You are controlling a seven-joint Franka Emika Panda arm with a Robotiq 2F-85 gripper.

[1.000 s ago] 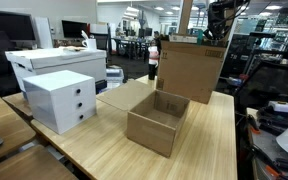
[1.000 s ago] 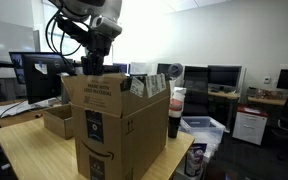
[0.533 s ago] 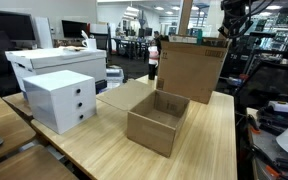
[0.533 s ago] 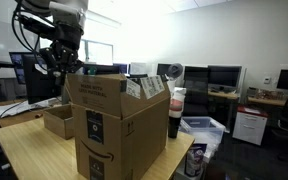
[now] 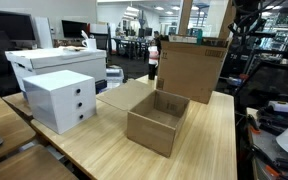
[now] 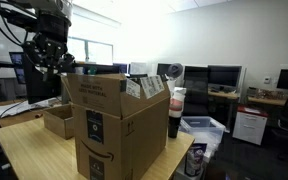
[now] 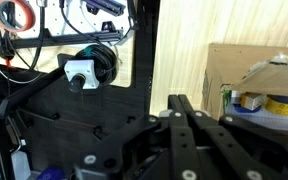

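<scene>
Gripper [image 6: 52,68] shown raised beside tall cardboard box [image 6: 114,125], jaws closed, nothing gripped; small open box [image 5: 156,120] placed near it.

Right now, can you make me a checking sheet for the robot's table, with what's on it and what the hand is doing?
Surface: wooden table, light planks.
Job's things: tall cardboard box, open on top, with packets inside in the wrist view; small open box on the table.
Clutter: white drawer unit; dark bottle beside the tall cardboard box.
Hand: hand shut, nothing seen in it, up high beside the tall cardboard box.
Cables: black cables looping above the hand.
Surroundings: office desks with monitors; small camera on a black frame.
</scene>
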